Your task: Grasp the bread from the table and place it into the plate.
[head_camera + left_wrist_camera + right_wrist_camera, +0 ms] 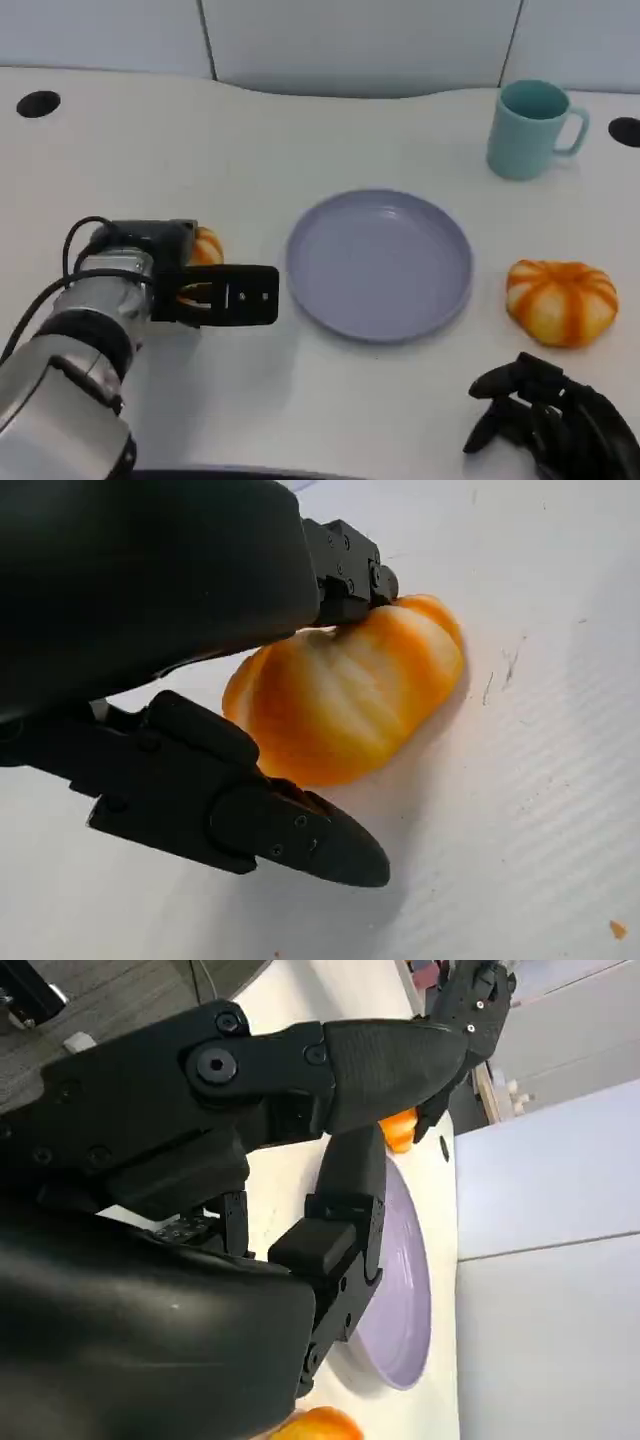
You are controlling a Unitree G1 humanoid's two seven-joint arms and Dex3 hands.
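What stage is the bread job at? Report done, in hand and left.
Done: the left hand has reached the bread left of the plate.
In hand: its fingers bracket that bread on the table; a firm grip isn't confirmed.
Left: lifting it and placing it in the plate, which holds nothing.

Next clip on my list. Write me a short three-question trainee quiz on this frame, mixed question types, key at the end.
1. True or false: the plate already has bread on it.
2. Which hand is at a bread roll? A) left hand B) right hand C) neither
3. Fill in: the mug stands beyond the plate, toward the table's far ____ side.

Key:
1. False. The plate is bare; the right roll lies on the table beside it.
2. A. In the left wrist view its fingers bracket the left roll, which still rests on the table.
3. Right.
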